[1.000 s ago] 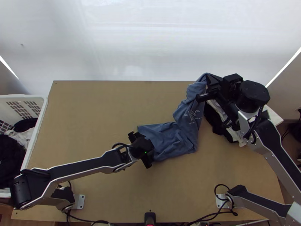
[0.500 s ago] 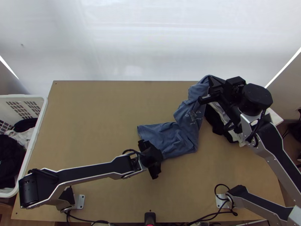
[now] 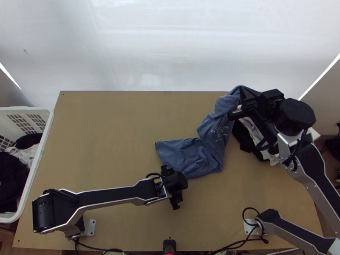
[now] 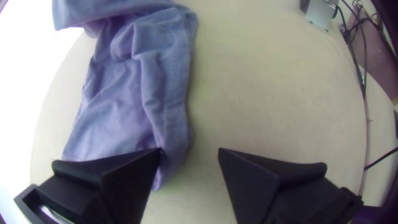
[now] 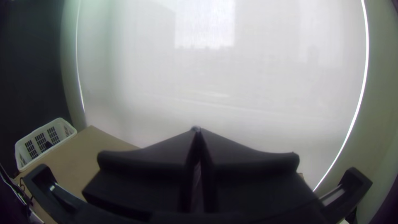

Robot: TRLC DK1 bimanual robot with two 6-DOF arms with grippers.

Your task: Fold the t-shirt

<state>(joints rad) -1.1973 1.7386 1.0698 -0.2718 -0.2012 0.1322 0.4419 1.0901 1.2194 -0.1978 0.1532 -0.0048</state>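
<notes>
1. Nearest the table's [image 3: 106,127] front edge, our left gripper [image 4: 189,151] stands spread and empty, one finger over the cloth's near border, the other over bare wood.
2. Around the table's middle and on towards its far right, we have the blue t-shirt [image 3: 182,153]: a rumpled, flatter part nearer us, then a narrow bunched length with a small print. We judge this to be untangling and spreading — no proper fold made.
3. Next, we likely need the left gripper to pinch a near edge or corner, so both can stretch the shirt flat; a single layer could slip.
4. At the table's right side lies a pile of clothes [image 3: 244,138]; at its left, a white basket [image 3: 50,121] of laundry.
5. Near the table's far right, our right gripper [image 5: 196,130] is clamped on the shirt's far end — raised, it seems.
</notes>
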